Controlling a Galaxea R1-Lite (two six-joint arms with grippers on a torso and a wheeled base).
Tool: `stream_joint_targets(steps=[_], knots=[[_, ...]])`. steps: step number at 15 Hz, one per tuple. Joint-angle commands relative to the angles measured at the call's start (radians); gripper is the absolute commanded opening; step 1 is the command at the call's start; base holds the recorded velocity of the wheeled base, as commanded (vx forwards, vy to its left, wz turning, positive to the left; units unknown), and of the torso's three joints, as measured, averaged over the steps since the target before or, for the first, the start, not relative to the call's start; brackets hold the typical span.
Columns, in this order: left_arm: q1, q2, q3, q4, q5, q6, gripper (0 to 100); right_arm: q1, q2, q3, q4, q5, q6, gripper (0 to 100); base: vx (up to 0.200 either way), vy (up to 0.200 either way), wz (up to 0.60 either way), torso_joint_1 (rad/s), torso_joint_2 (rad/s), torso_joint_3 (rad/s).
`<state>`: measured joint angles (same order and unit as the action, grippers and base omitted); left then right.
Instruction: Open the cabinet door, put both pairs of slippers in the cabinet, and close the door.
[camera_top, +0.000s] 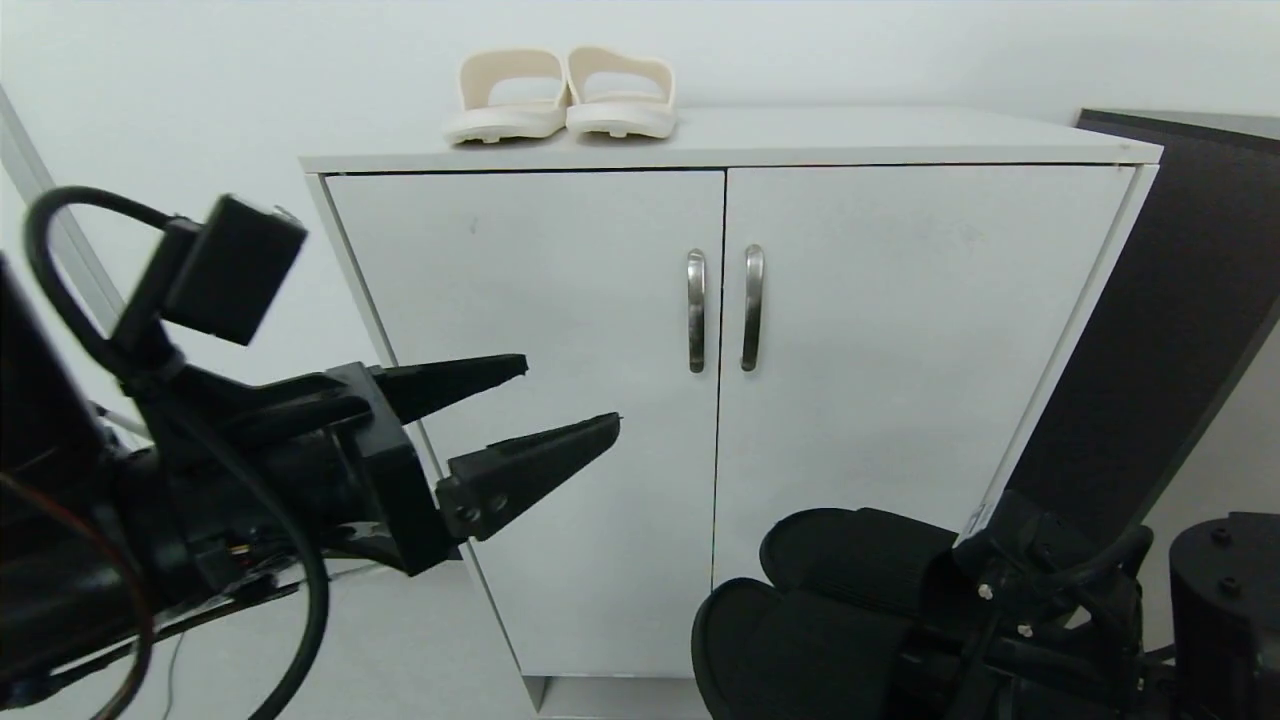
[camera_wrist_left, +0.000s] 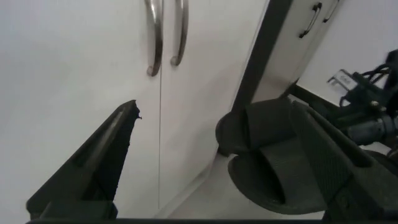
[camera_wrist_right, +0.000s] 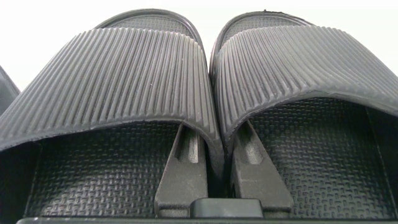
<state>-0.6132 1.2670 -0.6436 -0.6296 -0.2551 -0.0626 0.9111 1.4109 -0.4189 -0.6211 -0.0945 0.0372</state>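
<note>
The white cabinet (camera_top: 900, 135) stands with both doors shut, its two metal handles (camera_top: 696, 310) side by side at the centre seam. A cream pair of slippers (camera_top: 560, 95) rests on its top, toward the left. My left gripper (camera_top: 572, 393) hangs open and holds nothing in front of the left door, below and left of the handles (camera_wrist_left: 154, 37). Low in front of the right door, my right gripper (camera_wrist_right: 216, 134) is shut on the black pair of slippers (camera_top: 830, 590), one finger inside each slipper, pinching their touching inner walls. The black pair (camera_wrist_left: 267, 149) also lies beyond the left gripper (camera_wrist_left: 214, 109).
A dark panel (camera_top: 1180, 300) leans against the cabinet's right side. Farther right stands another white unit with dark handles (camera_wrist_left: 311, 18). Bare grey floor (camera_top: 400, 640) lies left of the cabinet and in front of it.
</note>
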Motion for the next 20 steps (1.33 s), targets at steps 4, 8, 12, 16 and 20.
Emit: stream_joint_targets(steps=[4,8,12,16,20], knots=[[-0.114,0.124,-0.053,-0.039,0.007,-0.002,100,0.000,0.005,0.002,0.000,0.001,0.000,0,0.000,0.000,0.00,0.000,0.00,0.000],[-0.149,0.203,-0.188,-0.033,0.000,-0.002,100,-0.009,0.017,0.002,-0.002,0.002,0.001,0,0.000,0.000,0.00,0.000,0.00,0.000],[-0.151,0.304,-0.320,-0.018,-0.052,-0.094,100,-0.023,0.017,0.002,-0.002,0.004,0.000,0,0.000,0.000,0.00,0.000,0.00,0.000],[-0.131,0.417,-0.476,0.050,-0.141,-0.118,100,-0.027,0.017,0.005,-0.002,0.007,0.000,0,0.000,0.000,0.00,0.000,0.00,0.000],[-0.108,0.446,-0.564,0.082,-0.265,-0.276,100,-0.027,0.013,0.006,-0.002,0.007,0.000,0,0.000,0.000,0.00,0.000,0.00,0.000]])
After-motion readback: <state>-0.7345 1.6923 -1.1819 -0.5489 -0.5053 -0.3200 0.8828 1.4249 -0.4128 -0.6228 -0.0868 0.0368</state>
